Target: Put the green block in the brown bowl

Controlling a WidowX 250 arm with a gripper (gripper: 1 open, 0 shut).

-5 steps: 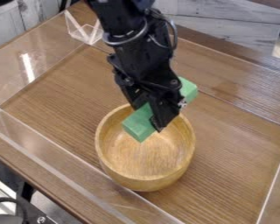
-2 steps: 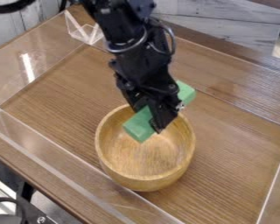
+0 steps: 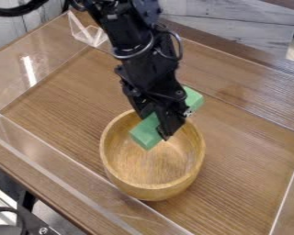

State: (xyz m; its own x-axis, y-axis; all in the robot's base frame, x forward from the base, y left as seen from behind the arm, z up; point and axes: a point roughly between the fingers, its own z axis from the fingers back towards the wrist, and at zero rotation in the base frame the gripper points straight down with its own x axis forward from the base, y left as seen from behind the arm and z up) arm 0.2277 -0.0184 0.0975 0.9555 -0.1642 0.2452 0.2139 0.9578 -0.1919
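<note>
Camera view: black pincer (image 3: 164, 117) pinching the flat bright green block (image 3: 151, 131), tilted, directly above the round light-brown wooden bowl (image 3: 125, 174) below. Still holding, jaws closed, I'd judge!

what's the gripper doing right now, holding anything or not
Gripper: closed on the green block, holding it tilted over the brown bowl.

Table: wood-grain top (image 3: 254, 106), clear walls around it.
On it: brown bowl (image 3: 152, 176), near the front wall.
</note>
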